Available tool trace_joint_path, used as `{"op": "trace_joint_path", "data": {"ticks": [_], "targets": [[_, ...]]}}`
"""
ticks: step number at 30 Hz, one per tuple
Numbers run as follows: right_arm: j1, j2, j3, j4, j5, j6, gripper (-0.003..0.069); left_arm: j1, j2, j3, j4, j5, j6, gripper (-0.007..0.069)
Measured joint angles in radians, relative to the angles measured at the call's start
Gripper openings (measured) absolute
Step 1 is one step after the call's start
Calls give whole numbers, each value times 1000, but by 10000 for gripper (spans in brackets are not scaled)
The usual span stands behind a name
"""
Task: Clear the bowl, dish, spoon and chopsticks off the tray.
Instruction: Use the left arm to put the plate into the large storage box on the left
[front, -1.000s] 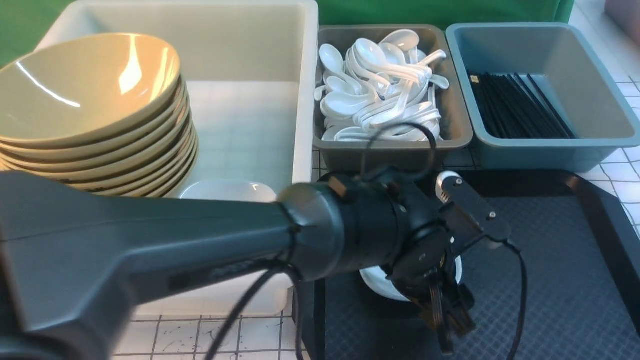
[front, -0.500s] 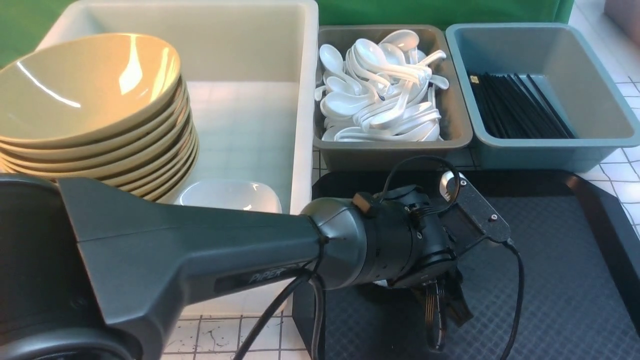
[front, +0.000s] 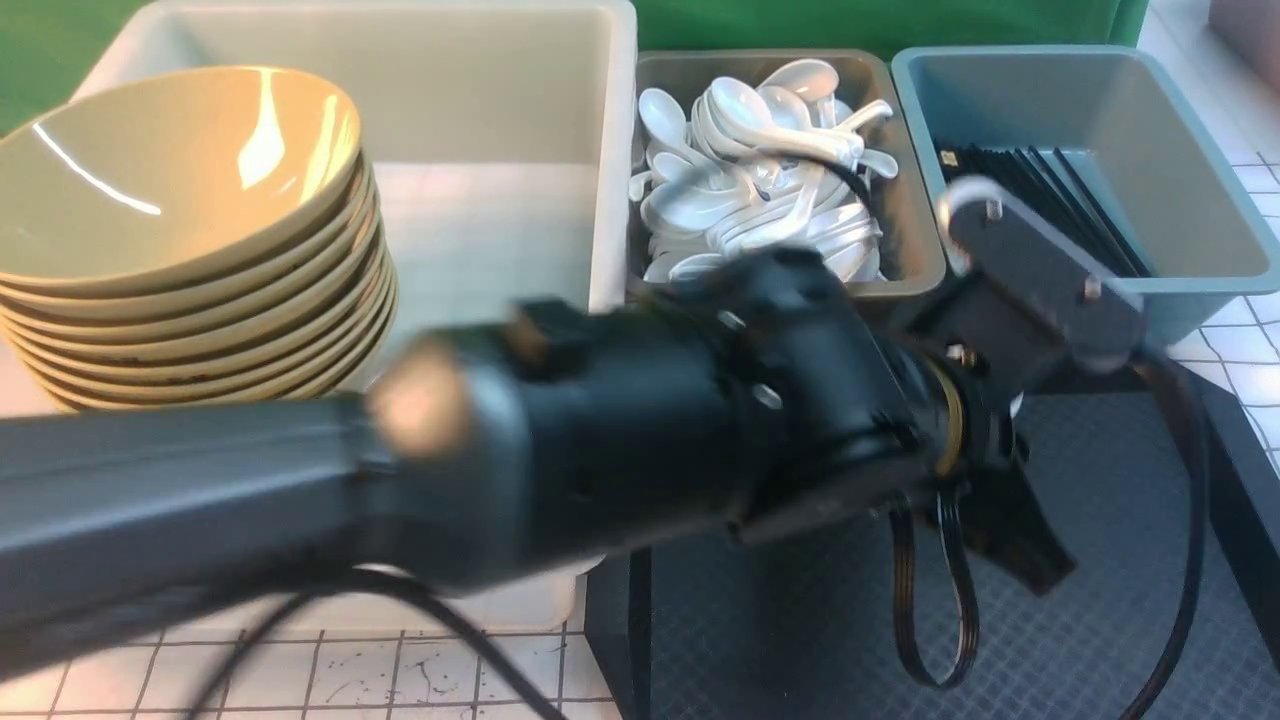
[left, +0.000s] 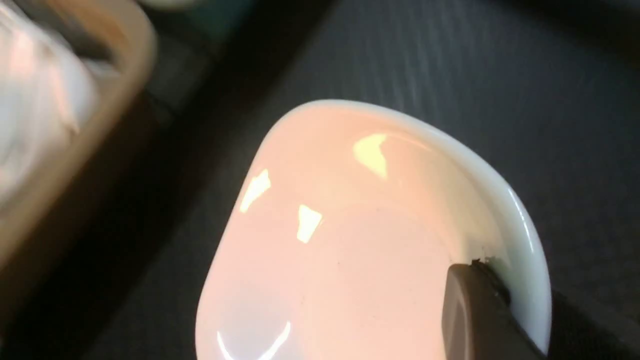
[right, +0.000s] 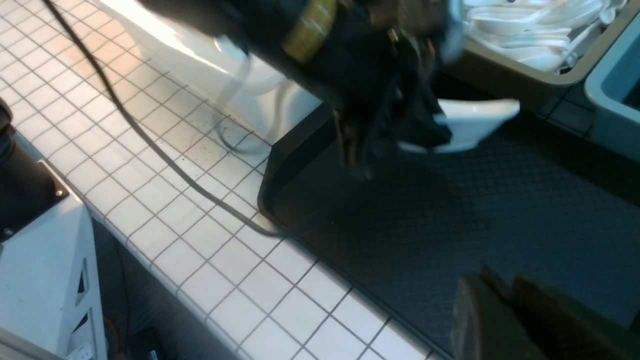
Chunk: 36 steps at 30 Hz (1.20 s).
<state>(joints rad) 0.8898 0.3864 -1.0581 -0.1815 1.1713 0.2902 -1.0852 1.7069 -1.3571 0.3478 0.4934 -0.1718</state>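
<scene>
Pinching the dish (left: 350, 240) by its rim with the left gripper (right: 430, 131), one finger (left: 475, 310) pressed inside the lip. Holding it well above the textured floor of the tray (front: 1100, 600), near the tray's upper-left corner and in front of the grey bin (front: 905, 200) of spoons (front: 760, 180) at top centre. Hiding nearly all of the dish in the front view behind the blurred left arm (front: 600, 460), stretched across the middle of the frame. Showing the right gripper (right: 511, 305) with jaws drawn together on nothing, the tray beyond its tips. With bowls (front: 170, 170) stacked at upper left in the white tub (front: 500, 100), and black chopsticks (front: 1070, 190) lying at upper right in the blue bin (front: 1150, 130).
</scene>
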Motion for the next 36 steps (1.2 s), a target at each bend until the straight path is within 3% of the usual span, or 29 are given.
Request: {"op": "trace_joint_path", "data": {"ticks": [7,14,23,26,36], "targets": [[0,11,0,-8,-4,3,78,22,-209,1,25,147,0,15],[0,106,0,-8,-79,-47,78,174,-321,117,61,379,34,15],[0,191,1,-1,-88,-84,86,312,-360,350,74,288,86,15],[0,193,1,8,-88,-84,89,355,-360,401,130,234,90,15],[0,193,1,22,-86,-86,89,379,-360,512,157,91,184,15]]}}
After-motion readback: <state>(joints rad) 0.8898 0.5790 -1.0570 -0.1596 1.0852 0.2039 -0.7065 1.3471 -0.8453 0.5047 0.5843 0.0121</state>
